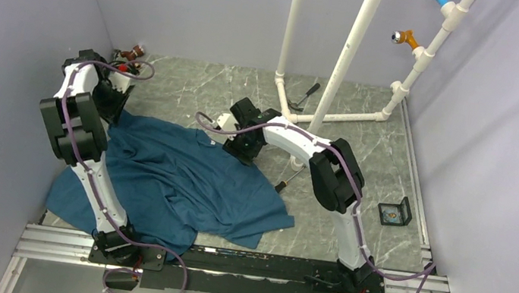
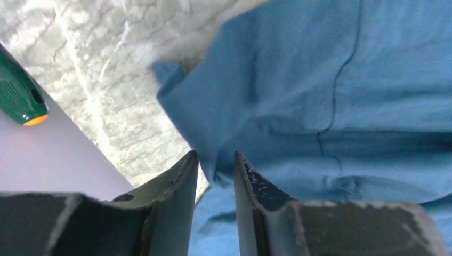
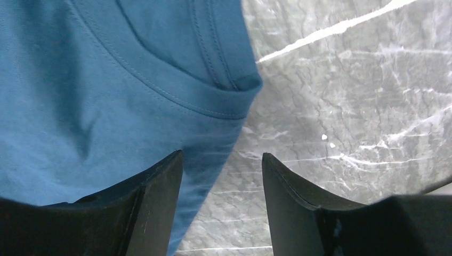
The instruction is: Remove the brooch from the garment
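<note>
Garment [image 1: 183, 178] lies crumpled on the counter [image 1: 364, 142]. Left hand [image 2: 215, 157] has narrowly parted jaws around a cloth fold, grip unclear; right hand [image 3: 221, 156] hangs released over its collar edge.

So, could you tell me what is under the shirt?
Marbled table shows around the shirt; whatever lies beneath the cloth is covered. No brooch shows in any view.

**Matt cloth, veined top**

The garment [image 1: 182, 182] is soft matt teal cloth with stitched seams. The table [image 1: 187, 94] looks like grey marbled stone, faintly glossy. On the left gripper [image 2: 216, 160] the fingers [image 2: 261, 184] are matt black, scuffed pale along the edges.
</note>
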